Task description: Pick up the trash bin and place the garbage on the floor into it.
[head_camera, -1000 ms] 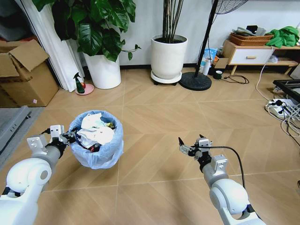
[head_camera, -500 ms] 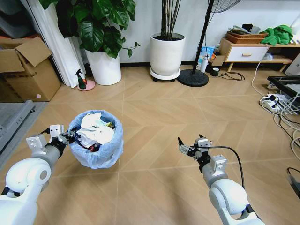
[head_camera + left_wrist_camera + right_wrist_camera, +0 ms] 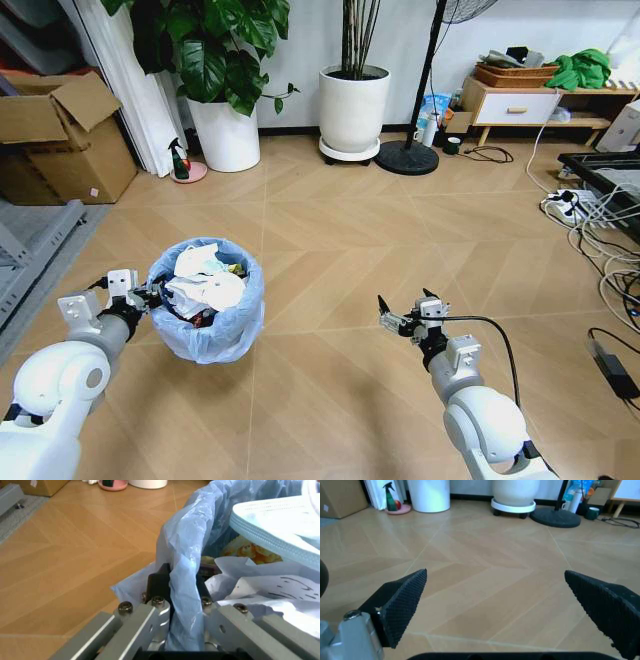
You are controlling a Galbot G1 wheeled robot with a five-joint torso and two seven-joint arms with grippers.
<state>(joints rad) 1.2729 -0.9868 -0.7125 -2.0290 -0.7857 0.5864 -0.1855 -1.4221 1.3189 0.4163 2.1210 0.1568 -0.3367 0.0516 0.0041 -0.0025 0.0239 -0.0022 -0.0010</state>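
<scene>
One small trash bin [image 3: 206, 305], judged light and soft-rimmed, is pinched at its blue-bagged edge by the left gripper [image 3: 150, 296], while the right gripper [image 3: 401, 317] is held spread apart over the floor [image 3: 330, 250].

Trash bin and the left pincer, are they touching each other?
Touching. In the left wrist view the left pincer is clamped on the trash bin, its fingers pinching the blue bag-lined rim between them.
</scene>
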